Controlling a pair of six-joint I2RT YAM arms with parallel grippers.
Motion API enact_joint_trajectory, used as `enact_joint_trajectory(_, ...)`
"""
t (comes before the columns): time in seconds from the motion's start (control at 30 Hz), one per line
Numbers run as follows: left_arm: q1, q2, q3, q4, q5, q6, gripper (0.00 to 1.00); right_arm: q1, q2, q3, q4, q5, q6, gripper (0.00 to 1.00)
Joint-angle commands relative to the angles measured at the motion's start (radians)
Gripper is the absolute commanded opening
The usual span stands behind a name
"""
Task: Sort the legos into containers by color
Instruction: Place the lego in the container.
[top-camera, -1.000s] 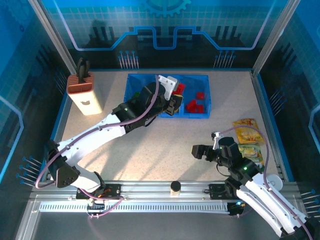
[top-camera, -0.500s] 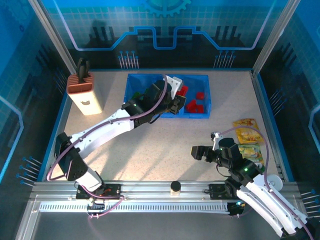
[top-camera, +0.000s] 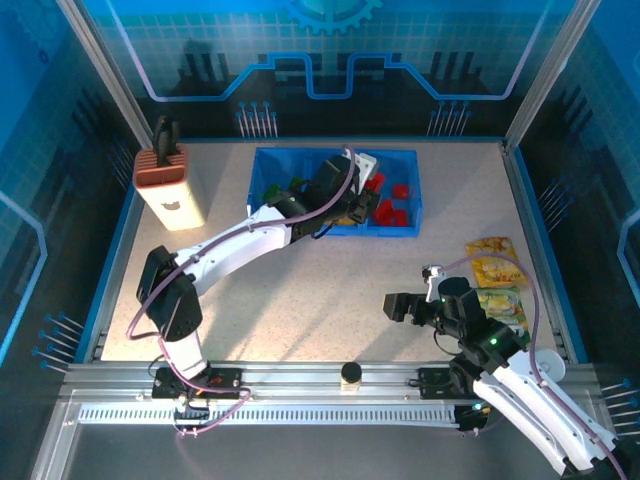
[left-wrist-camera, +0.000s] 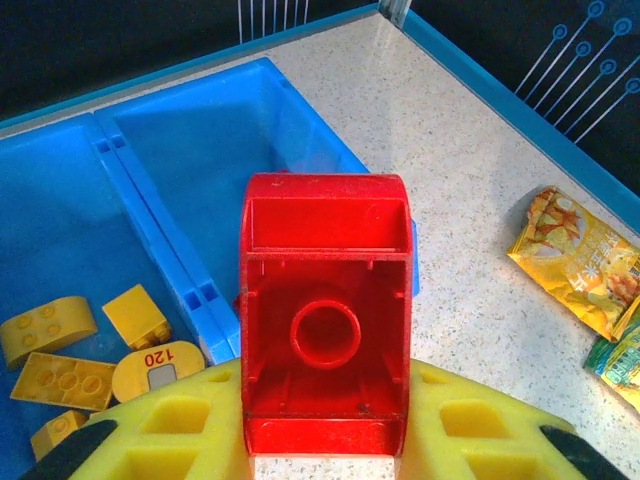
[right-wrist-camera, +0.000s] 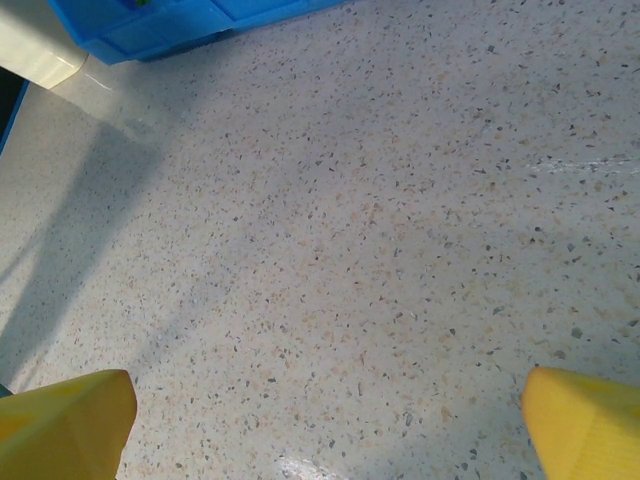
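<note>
Left end effector (left-wrist-camera: 325, 432) grips a red lego (left-wrist-camera: 325, 320) over the tray (left-wrist-camera: 152, 222); right end effector (right-wrist-camera: 322, 425) gapes above table (right-wrist-camera: 350, 200).

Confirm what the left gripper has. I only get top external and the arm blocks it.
Observer: In the left wrist view, the left gripper is shut on a red lego, with its hollow underside facing the camera.
Operator: Anything in the middle compartment? The arm covers that too.
Observer: Yellow legos lie in the compartment next to the end one. One rounded piece is marked 120.
Operator: Right gripper?
Observer: In the right wrist view, the right gripper is open with nothing between its fingertips. The speckled table is below it.
</note>
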Motion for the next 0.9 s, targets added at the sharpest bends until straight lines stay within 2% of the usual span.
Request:
enact_joint_trajectory(0.0,0.007,0.038,0.055,0.011,0.032,-0.015,0.25,0.014,-0.007,-0.012,-0.012,0.018,-0.02,1.0)
enact_joint_trajectory(0.87,0.017,0.261,0.241,-0.033,0.076,0.005,0.26,0.012,0.02,-0.004,-0.004,0.039,-0.042,1.0)
